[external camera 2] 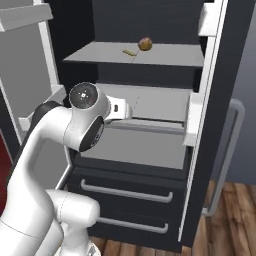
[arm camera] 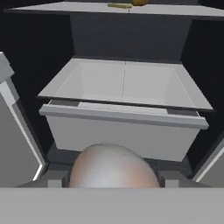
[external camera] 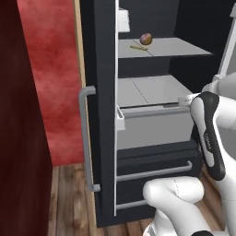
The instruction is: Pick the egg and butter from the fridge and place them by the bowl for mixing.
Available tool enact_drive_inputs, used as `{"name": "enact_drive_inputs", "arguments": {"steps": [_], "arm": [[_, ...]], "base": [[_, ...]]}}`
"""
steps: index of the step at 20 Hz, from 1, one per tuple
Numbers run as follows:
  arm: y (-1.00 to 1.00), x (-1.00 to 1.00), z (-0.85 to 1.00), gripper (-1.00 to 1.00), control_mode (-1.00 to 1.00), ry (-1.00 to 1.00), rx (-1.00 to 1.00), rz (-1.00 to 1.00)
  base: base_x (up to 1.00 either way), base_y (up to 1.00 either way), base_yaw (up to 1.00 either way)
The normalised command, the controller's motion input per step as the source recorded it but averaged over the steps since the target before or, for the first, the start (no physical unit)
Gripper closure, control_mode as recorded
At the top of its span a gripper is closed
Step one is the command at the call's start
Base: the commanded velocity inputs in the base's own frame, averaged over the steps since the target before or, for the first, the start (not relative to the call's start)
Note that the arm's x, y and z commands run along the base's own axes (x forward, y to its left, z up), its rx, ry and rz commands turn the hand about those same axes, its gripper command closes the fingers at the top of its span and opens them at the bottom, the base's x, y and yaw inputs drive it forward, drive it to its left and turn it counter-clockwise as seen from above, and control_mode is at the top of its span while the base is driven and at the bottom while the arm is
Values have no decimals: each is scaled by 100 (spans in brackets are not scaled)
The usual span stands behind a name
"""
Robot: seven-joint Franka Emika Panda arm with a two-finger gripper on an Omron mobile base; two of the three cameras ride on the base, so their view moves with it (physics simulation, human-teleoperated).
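The fridge (external camera: pixel 102 69) stands open in front of me, black with light grey shelves. My gripper (arm camera: pixel 113 181) is shut on the egg (arm camera: pixel 113 164), a pale pinkish-grey oval held between the dark fingertips (arm camera: pixel 54 179). The hand (external camera 2: pixel 119 108) hovers just in front of the middle grey bin (arm camera: pixel 124 85). The butter (external camera: pixel 138 47), a thin yellow stick, lies on the upper shelf (external camera 2: pixel 165 55), also seen as the butter (external camera 2: pixel 129 52) and the butter (arm camera: pixel 119 5). The bowl is out of view.
A small brown ball (external camera: pixel 146 39) sits right beside the butter on the upper shelf. Two dark drawers with bar pulls (external camera: pixel 154 171) lie below the bin. Open doors flank the fridge: one with a long grey handle (external camera: pixel 85 138), another door (external camera 2: pixel 222 100) opposite. A red wall (external camera: pixel 55 69) shows beyond.
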Motion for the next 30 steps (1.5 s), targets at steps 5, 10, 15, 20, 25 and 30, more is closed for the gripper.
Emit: {"name": "enact_drive_inputs", "arguments": {"steps": [5,10,15,20,25,30], "arm": [[0,0,0,100,100,0,0,0],[0,0,0,100,100,0,0,0],[0,0,0,100,100,0,0,0],[0,0,0,100,100,0,0,0],[0,0,0,100,100,0,0,0],[0,0,0,100,100,0,0,0]], "base": [[-68,-5,0],[-64,-4,-1],[-57,6,-22],[-37,22,-54],[-27,19,-67],[-16,14,-75]]}}
